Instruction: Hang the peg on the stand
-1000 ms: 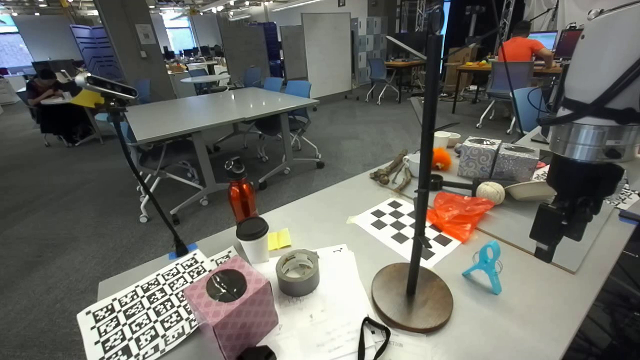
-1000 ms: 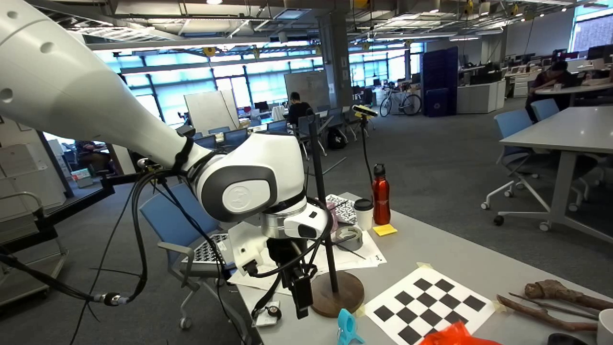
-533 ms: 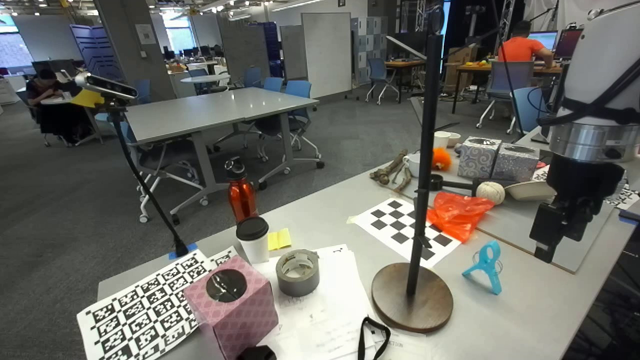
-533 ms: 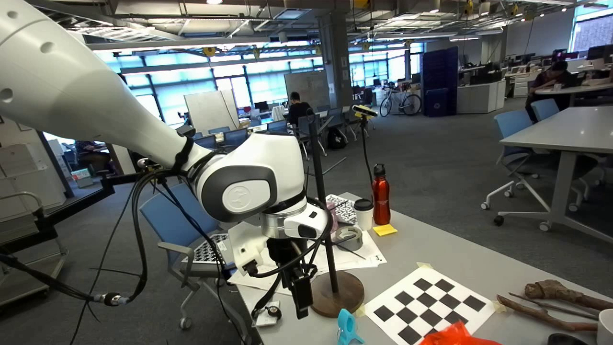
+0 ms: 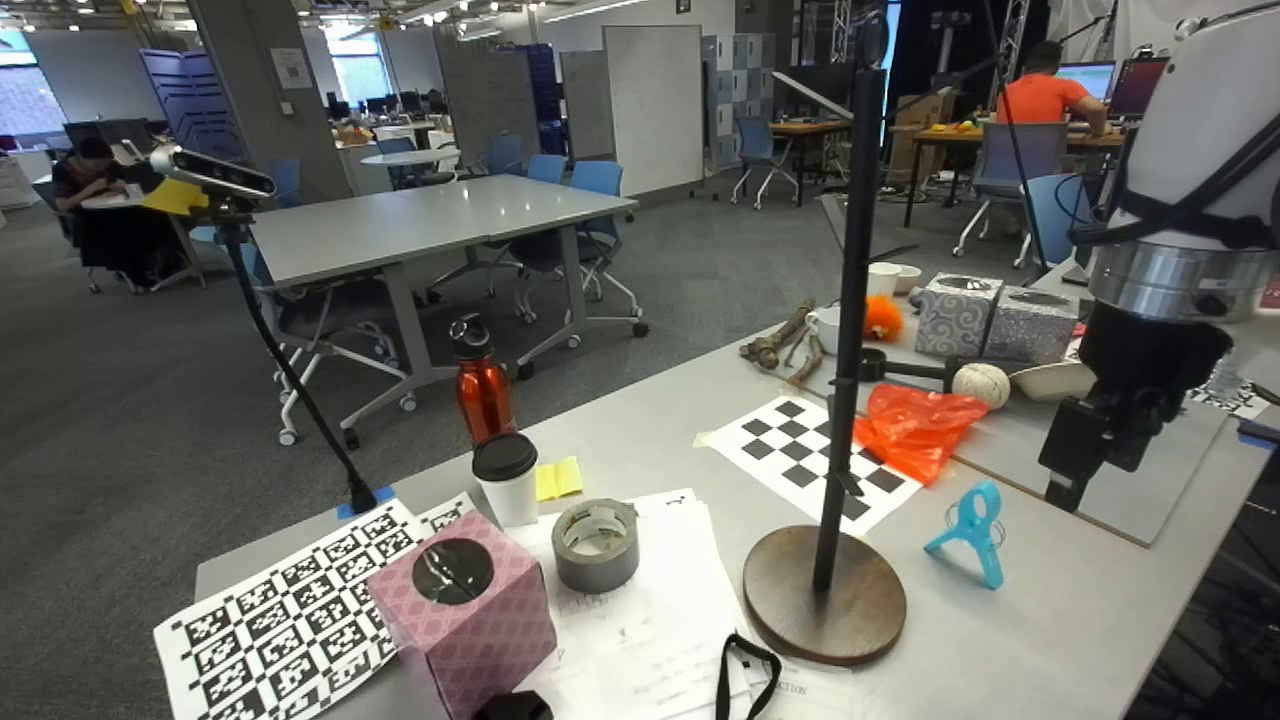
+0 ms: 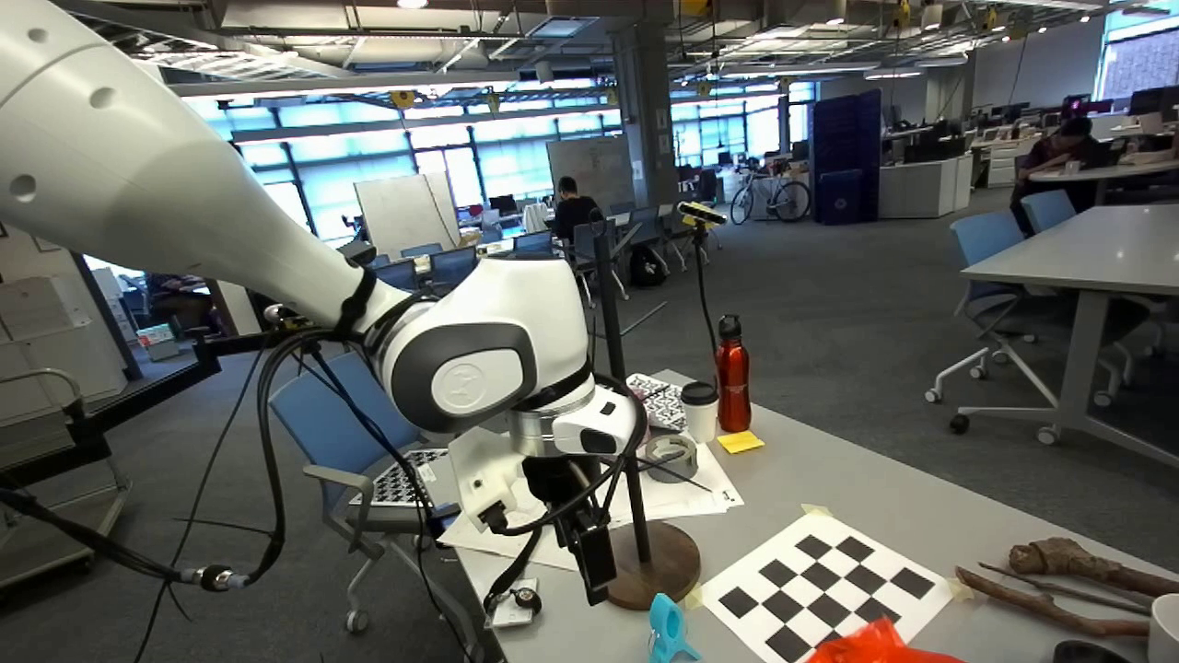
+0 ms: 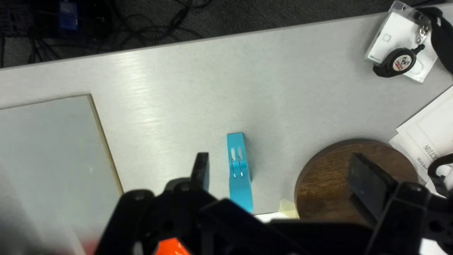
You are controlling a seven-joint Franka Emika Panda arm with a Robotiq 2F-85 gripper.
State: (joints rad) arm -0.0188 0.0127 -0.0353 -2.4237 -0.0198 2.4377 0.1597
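White arm (image 6: 184, 175), silver collar (image 5: 1175, 280), black cables (image 5: 1197, 207), black jaws

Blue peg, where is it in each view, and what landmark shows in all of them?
In an exterior view: blue peg, lower right, right of the stand's base.
In an exterior view: blue peg, bottom edge, right of centre, below the stand's base.
Wrist view: blue peg, just below centre, left of the stand's base.
Shared landmark: the stand's base, a wooden disc.
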